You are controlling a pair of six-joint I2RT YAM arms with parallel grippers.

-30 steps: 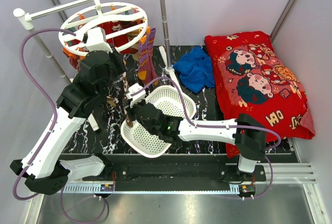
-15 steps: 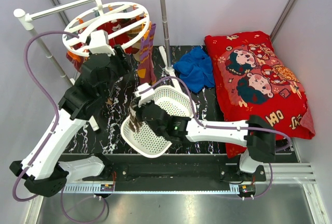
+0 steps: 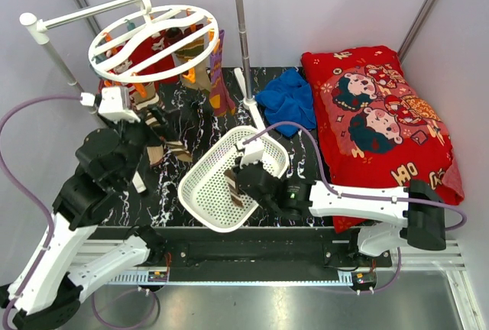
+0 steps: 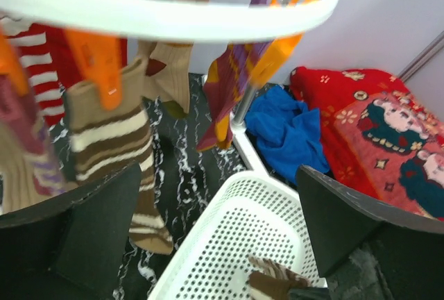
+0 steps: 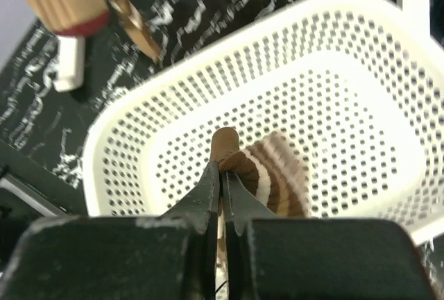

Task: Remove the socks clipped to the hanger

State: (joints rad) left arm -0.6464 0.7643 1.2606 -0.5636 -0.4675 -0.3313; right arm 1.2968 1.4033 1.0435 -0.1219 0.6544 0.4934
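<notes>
The white ring hanger (image 3: 205, 18) hangs from the rack bar at the back left, with socks clipped under it: a red one (image 3: 150, 50), a tan one (image 3: 191, 69), a purple-and-orange one (image 3: 218, 78) and a brown striped one (image 3: 165, 143). My left gripper (image 3: 157, 122) stands open and empty just below the ring. In the left wrist view the hanger rim (image 4: 173, 19) runs overhead and the brown striped sock (image 4: 111, 140) hangs off an orange clip ahead of my open left gripper (image 4: 222, 244). My right gripper (image 5: 222, 164) is shut on a brown striped sock (image 5: 267, 171) inside the basket (image 5: 139, 98).
The white perforated basket (image 3: 188, 192) sits at the table's front middle. A blue cloth (image 3: 289, 101) and a big red pillow (image 3: 378, 116) lie to the right. The rack's upright pole (image 3: 243, 32) stands behind the basket.
My left arm has pulled down and left away from the ring, and its jaws have opened. My right gripper has carried the brown striped sock rightward over the basket. The ring has swung.
</notes>
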